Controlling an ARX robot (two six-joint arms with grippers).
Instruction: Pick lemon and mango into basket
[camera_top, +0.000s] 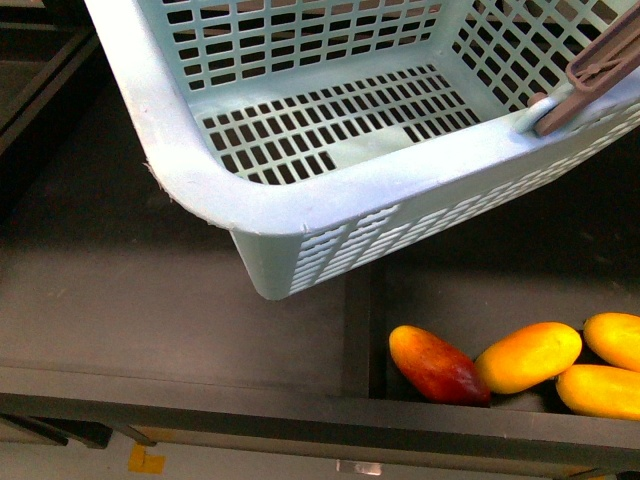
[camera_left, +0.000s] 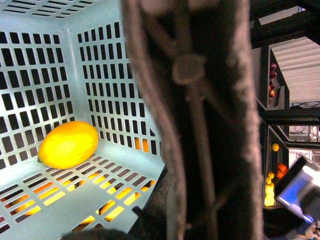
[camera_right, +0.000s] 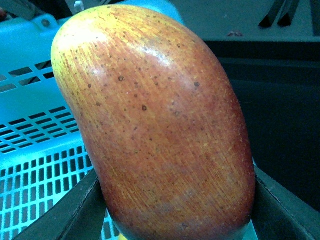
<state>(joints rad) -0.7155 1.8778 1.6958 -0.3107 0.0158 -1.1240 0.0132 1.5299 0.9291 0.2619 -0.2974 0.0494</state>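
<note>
Dark shelving backs your right claw (camera_right: 172, 217), clamped on the mango (camera_right: 160, 125): its long axis runs straight out from the claw, yellow-green end farthest, basket (camera_right: 25, 107) wall just behind. In the basket the lemon (camera_left: 67, 145) lies sideways in a corner. You cannot tell your left claw's state behind the brown handle (camera_left: 200, 125).

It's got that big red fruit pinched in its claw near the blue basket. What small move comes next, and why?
Probably carry the mango over the rim of the basket and lower it in before opening. The right gripper is shut on it from both sides, the basket is close by, and the lemon already lies on the basket floor.
</note>
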